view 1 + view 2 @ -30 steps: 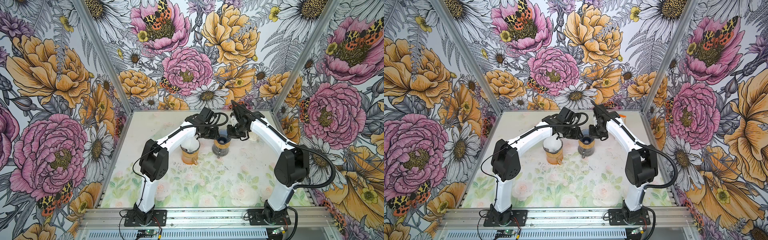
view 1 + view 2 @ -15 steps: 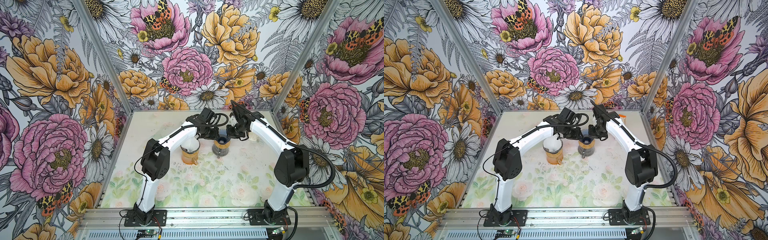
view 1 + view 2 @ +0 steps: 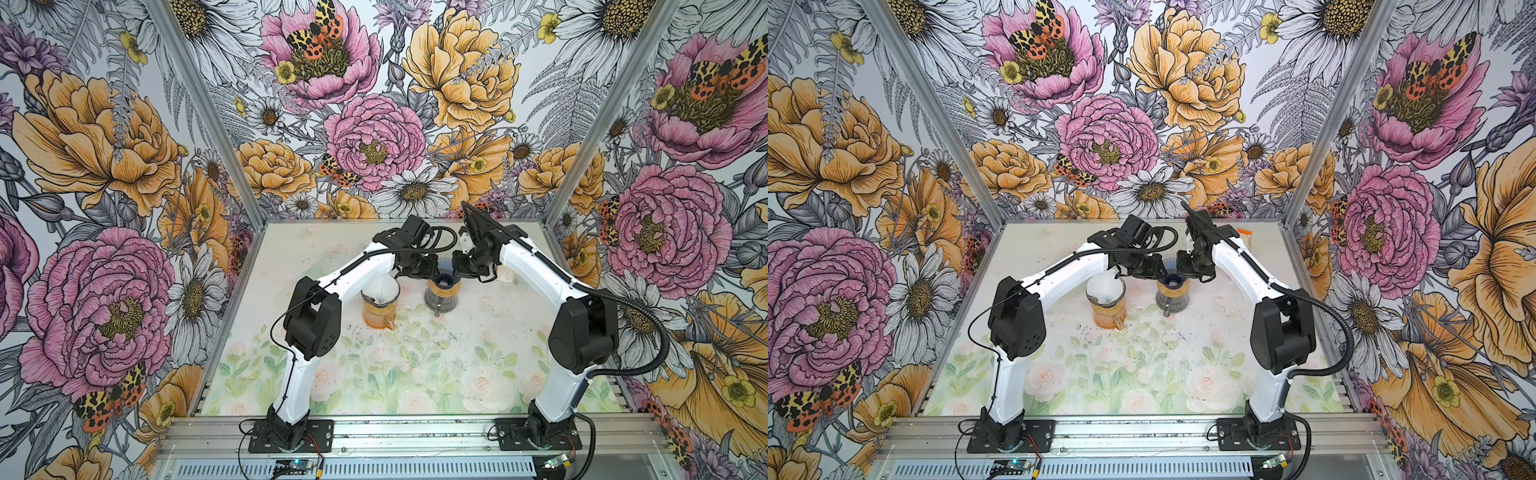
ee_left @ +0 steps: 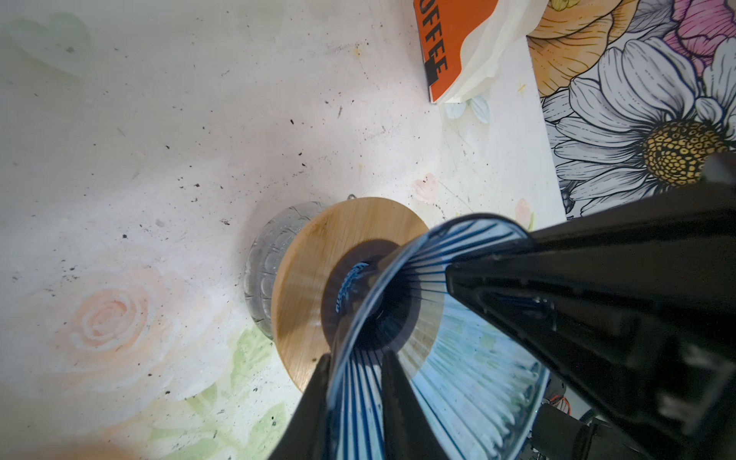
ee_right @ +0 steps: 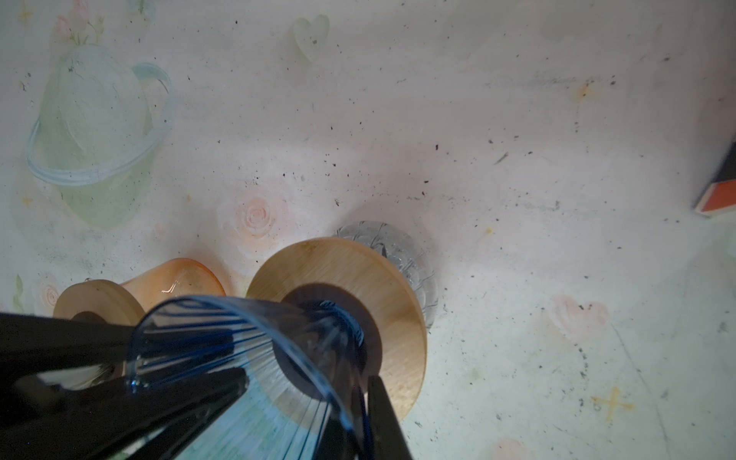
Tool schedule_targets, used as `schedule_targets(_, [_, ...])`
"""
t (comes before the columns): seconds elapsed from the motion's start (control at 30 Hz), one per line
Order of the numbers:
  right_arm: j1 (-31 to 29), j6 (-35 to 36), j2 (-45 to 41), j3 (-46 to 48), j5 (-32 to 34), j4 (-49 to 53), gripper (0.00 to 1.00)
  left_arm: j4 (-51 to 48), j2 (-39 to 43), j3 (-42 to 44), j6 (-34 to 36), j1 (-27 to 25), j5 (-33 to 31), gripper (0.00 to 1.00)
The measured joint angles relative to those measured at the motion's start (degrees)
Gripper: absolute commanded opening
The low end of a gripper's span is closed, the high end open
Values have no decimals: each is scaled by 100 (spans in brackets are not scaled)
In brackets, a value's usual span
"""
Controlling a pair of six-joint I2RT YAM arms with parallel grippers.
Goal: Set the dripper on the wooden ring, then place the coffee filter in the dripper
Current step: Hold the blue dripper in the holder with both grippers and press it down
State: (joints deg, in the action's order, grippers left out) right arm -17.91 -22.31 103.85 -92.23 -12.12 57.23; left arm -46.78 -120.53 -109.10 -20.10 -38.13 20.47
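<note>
blue dripper [image 3: 444,277]: seated by its wooden collar [image 4: 310,286] on a clear glass carafe [image 3: 440,299]; it is seen just below the centre of both top views.
left gripper [image 3: 426,272]: closed on the dripper's rim, reached from the left of the frame. in the left wrist view the ribbed glass wall is pinched between two black fingers [image 4: 318,402].
right gripper [image 3: 459,270]: clamped on the opposite side of the same rim, reached from the right of the frame.
coffee filter [image 3: 380,286]: a white cone, seen just left of the blue dripper, resting on top of an orange carafe [image 3: 376,318].
filter pack [image 4: 446,47]: orange, lettered "coffee", with white paper against it; it is laid near the flowered wall.
table [image 3: 415,374]: floral print, speckled with dark grains.
</note>
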Motion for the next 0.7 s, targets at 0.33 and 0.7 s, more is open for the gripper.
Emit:
schedule_targets(0.33, [33,0,9,90,-92,-68,10,2,-4,0,-13,0,7,23])
schedule_targets(0.7, [63,-22,11,146,-164,-122,10,-44,-111,-118,-35,0,83,23])
